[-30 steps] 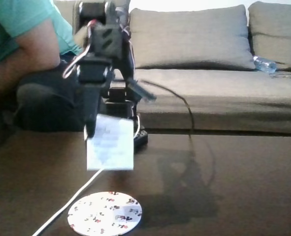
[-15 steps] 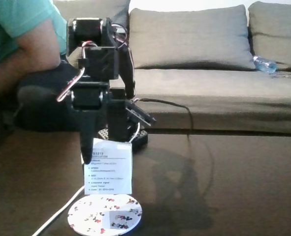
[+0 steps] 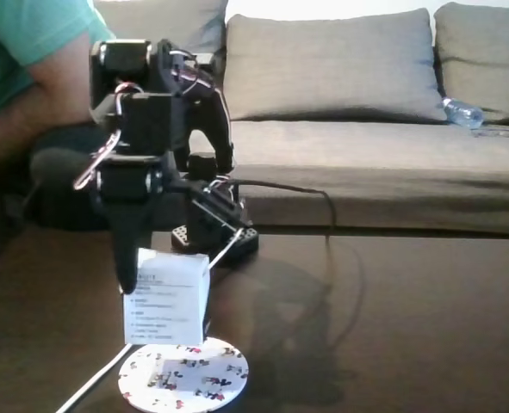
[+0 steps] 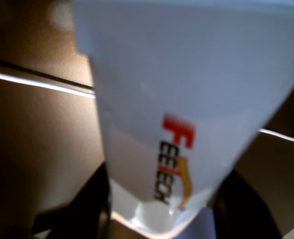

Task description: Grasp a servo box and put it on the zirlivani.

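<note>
Above the zirlivani, arm bent downward, claw clamped on the servo box.

In the fixed view the arm is built of matt black blocky segments stacked on a black base with a perforated plate at its foot. Thin red and white wires loop along its upper joints, a pale pink one curving out on the left. A dark cable runs off to the right, and a black tapering finger hangs below.
</note>
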Available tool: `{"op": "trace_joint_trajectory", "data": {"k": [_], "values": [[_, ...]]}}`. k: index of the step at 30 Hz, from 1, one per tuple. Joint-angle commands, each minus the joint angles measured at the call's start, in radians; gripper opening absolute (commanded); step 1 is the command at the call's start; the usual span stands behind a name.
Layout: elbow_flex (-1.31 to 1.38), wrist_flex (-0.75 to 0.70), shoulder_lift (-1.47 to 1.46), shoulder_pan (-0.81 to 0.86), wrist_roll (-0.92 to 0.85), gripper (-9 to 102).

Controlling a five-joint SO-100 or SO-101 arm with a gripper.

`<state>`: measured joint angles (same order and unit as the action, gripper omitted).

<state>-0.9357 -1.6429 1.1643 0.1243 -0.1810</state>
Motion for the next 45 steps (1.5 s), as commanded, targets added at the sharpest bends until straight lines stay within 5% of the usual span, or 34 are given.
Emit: {"op": "trace_joint_trajectory", "data": {"k": [1, 23, 45], "values": [[0.032, 0.009, 0.012, -0.005, 0.008, 8], [0.044, -0.008, -0.028, 0.000, 0.000, 26], [0.081, -0.008, 0.029, -0.035, -0.017, 27]]}}
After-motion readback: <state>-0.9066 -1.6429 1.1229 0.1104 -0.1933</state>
